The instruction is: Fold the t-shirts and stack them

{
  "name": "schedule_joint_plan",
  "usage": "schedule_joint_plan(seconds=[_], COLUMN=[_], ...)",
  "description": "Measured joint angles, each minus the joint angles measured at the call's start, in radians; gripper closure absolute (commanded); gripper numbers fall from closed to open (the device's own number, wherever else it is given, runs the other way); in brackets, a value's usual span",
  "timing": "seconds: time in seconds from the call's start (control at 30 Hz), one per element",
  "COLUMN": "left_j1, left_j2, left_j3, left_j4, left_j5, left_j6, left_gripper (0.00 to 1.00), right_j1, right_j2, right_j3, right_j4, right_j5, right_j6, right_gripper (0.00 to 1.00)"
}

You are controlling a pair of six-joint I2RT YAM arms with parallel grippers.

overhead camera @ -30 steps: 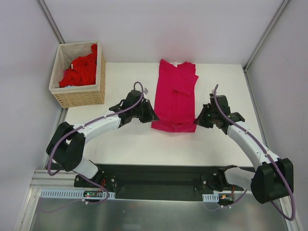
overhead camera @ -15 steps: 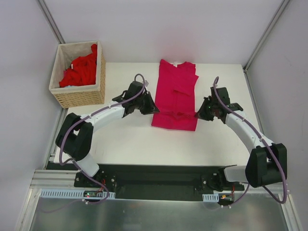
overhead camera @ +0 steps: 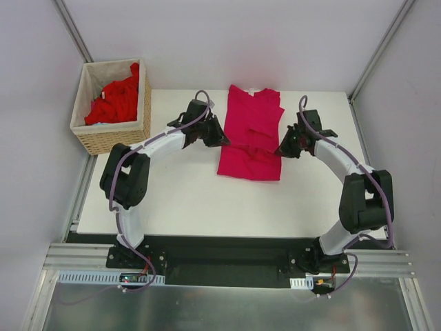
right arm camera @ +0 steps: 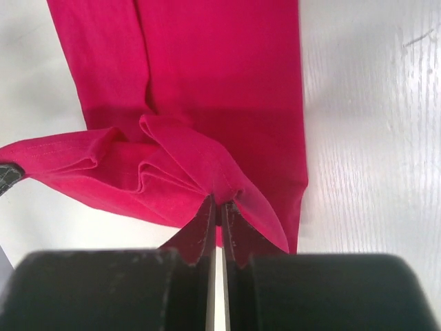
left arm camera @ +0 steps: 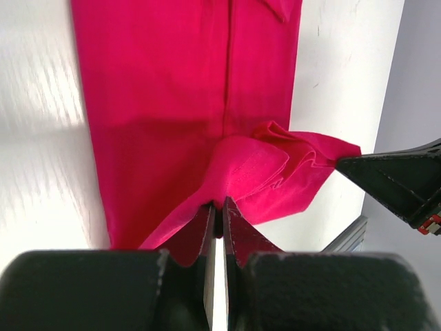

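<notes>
Magenta cloth fills the space between the two pincers: the magenta t-shirt lies on the table as a long narrow strip, its sides already folded inward and its collar at the end farthest from both pincers. The left pincer is pressed together on one corner of the hem. The right pincer is likewise clamped on the opposite corner. Between them the hem is raised off the table and bunches in loose folds, while the rest of the strip stretches flat ahead of each pincer.

As I judge it, the lengthwise fold is done and the crosswise fold is underway: the hem needs to travel over the body toward the collar and be laid down evenly.

Well off to the outer side of the left pincer, the red t-shirts sit heaped in the basket, unfolded. No folded stack shows anywhere, so most of the task appears to remain.
</notes>
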Motion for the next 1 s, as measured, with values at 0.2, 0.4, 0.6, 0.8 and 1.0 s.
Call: schedule_joint_plan(seconds=[0.2, 0.4, 0.6, 0.8, 1.0], left_j1=[0.029, 0.055, 0.075, 0.098, 0.114], left_j2=[0.116, 0.225, 0.308, 0.345, 0.355], left_j3=[0.107, 0.183, 0.260, 0.327, 0.382], left_j4=[-0.013, -0.019, -0.028, -0.037, -0.037], left_j5=[0.041, 0.074, 0.100, 0.127, 0.148], left_j6=[0.006, 0.011, 0.016, 0.017, 0.017], left_gripper=[1.00, 1.00, 1.00, 1.00, 0.86], right_j1=[-0.023, -0.044, -0.063, -0.076, -0.083], right_j2=[0.110, 0.220, 0.310, 0.367, 0.393], right_j3=[0.084, 0.161, 0.223, 0.294, 0.356], right_j4=[0.008, 0.026, 0.031, 0.029, 0.029], right_j5=[-0.014, -0.023, -0.031, -0.045, -0.048], right_j6=[0.003, 0.006, 0.010, 0.011, 0.011], right_gripper=[0.99, 0.99, 0.99, 0.99, 0.76])
